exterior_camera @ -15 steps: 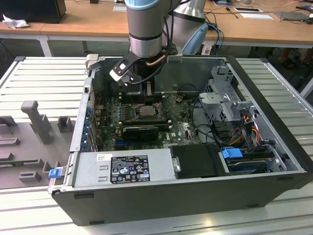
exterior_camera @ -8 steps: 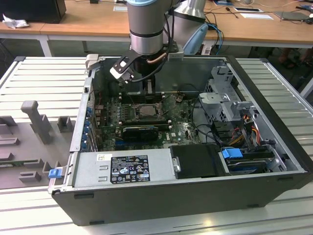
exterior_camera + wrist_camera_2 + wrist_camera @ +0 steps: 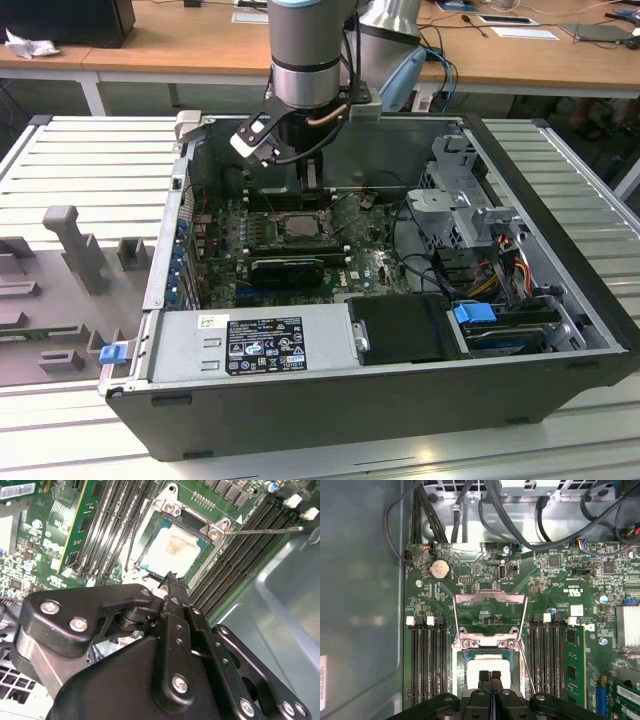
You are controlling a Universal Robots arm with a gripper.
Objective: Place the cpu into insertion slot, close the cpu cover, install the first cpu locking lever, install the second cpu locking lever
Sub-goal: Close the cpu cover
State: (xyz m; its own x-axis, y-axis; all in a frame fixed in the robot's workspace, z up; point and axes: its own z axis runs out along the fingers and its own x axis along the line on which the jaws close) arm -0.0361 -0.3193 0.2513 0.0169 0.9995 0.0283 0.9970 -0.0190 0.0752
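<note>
Resting on a slatted metal table, an open computer case is seen in the exterior view, with its side panel off and its inside laid bare. The arm is lowered into the case from above, over the far half of the green circuit board. A grey power supply is mounted along the case's near wall.

In both wrist views the gripper is shown with its two black fingers pressed together, nothing being pinched between them. Its tip is held directly over the cpu; whether metal is touched cannot be told.

Long black memory slots are set on either side of the socket. The cpu cover is swung open and tilted back from its hinge at the socket's edge, so that green board is seen through its cut-out centre. The insertion slot is thereby left uncovered. The cpu is seated flat inside it, pale top upward, framed by the dark rim.

A thin metal lever rod is seen standing out from a corner of the socket, across the neighbouring memory slots. A round coin battery is fixed to the board beyond the cover.
</note>
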